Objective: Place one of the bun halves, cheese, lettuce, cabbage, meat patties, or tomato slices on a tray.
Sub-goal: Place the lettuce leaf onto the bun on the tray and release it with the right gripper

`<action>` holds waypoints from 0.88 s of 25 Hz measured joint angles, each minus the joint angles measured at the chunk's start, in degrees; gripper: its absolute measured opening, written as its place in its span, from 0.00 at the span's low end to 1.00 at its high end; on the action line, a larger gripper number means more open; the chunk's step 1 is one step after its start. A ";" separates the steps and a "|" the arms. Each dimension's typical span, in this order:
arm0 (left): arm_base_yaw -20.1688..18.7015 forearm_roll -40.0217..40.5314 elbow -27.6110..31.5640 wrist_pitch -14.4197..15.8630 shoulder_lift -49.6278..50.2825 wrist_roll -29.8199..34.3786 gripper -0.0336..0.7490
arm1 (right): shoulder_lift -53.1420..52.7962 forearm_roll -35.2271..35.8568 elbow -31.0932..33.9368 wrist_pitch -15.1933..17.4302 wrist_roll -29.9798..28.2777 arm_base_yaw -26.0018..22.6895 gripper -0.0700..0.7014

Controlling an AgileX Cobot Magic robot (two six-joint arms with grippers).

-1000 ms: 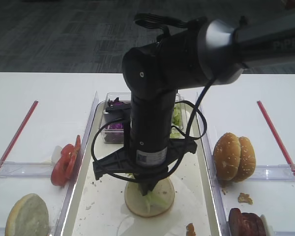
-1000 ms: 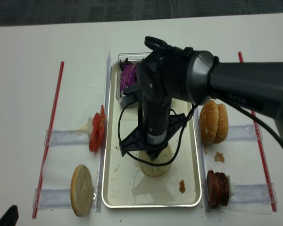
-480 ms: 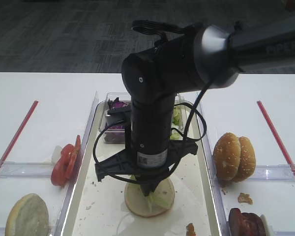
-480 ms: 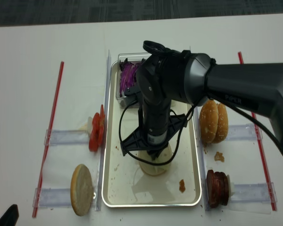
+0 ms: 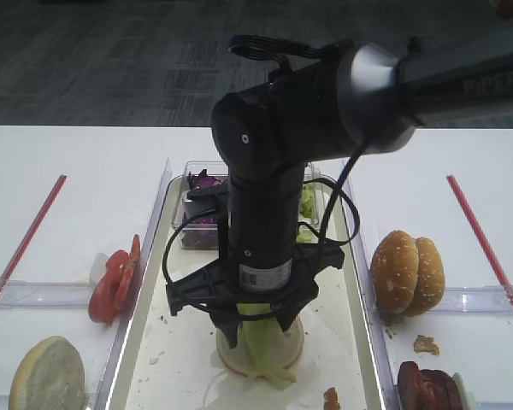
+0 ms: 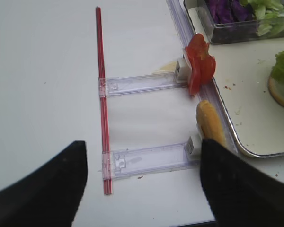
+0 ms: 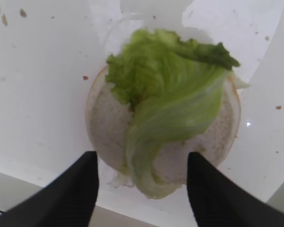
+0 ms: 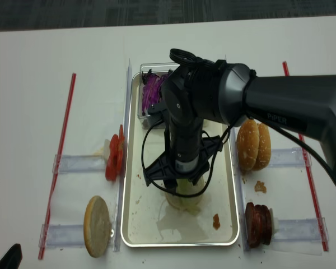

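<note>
Lettuce [image 7: 173,106] lies draped over a bun half [image 7: 109,127] on the tray [image 7: 33,71], beneath the open right hand [image 7: 142,187]. Light, limp, tear-prone; best pinched at its paler rib.

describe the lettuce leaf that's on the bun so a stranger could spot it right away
Start at the long cream tray in the middle of the table, under the right claw. A pale cut-face bun half lies flat on it, and the lettuce leaf is draped across it. It is one loose leaf, unlike the greens packed in the clear tub.
</note>
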 joint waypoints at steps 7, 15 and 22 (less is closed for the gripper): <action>0.00 0.00 0.00 0.00 0.00 0.00 0.65 | 0.00 -0.02 0.00 0.97 0.00 0.00 0.75; 0.00 0.00 0.00 0.00 0.00 0.00 0.65 | 0.00 -0.23 -0.25 2.99 0.00 0.00 0.76; 0.00 0.00 0.00 0.00 0.00 0.00 0.65 | 0.00 -0.73 -7.43 7.69 0.13 -1.01 0.76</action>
